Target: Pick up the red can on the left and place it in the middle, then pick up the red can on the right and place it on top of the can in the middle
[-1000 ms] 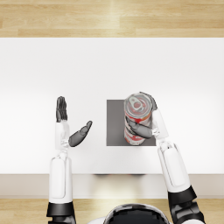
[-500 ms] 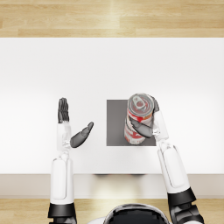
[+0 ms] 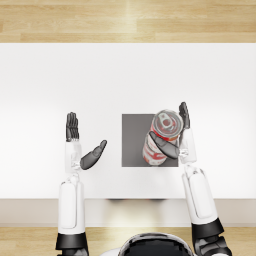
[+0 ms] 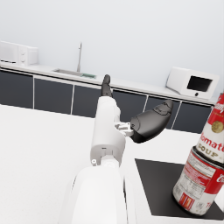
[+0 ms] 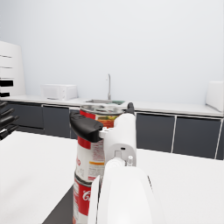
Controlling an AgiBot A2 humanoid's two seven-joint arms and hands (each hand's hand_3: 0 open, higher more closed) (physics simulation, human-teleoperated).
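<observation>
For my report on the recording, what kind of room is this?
Most likely a rendered kitchen. Behind the white table runs a counter with a sink and tap, dark cabinets below, and a microwave. Soup cans stand stacked on a dark mat.

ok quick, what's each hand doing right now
left hand: open, holding nothing, off to the side of the grey mat.
right hand: letting go of the upper red can, stacked on the lower red can.

The upper can [image 4: 217, 127] is cut off at the left wrist view's edge (label partly unreadable).
</observation>
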